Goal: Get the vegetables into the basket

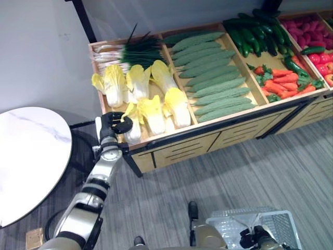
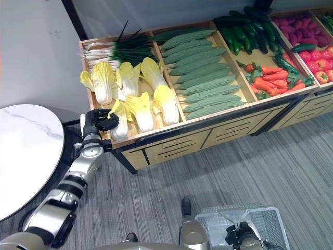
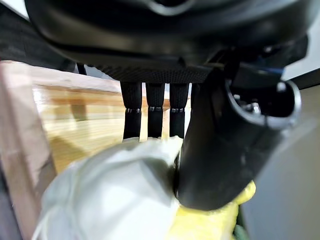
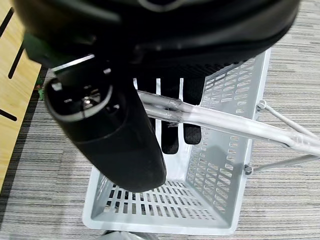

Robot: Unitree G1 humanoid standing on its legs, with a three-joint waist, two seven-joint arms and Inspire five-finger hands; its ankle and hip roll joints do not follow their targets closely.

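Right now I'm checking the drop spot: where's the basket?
The grey basket hangs from the right hand low at the robot's right, above the striped floor.

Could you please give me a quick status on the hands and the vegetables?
Left hand closing on the nearest cabbage in the wooden crate. Right hand curled round the basket handle, basket hanging empty. Nothing blocking.

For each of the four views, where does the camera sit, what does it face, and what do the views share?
Left eye view: head, looking down at the produce stand; left hand at a cabbage.
Right eye view: same scene, shifted; basket below.
Left wrist view: along the left hand, thumb and fingers around the cabbage.
Right wrist view: along the right hand, curled on the basket handle.
Shared: cabbage, basket.
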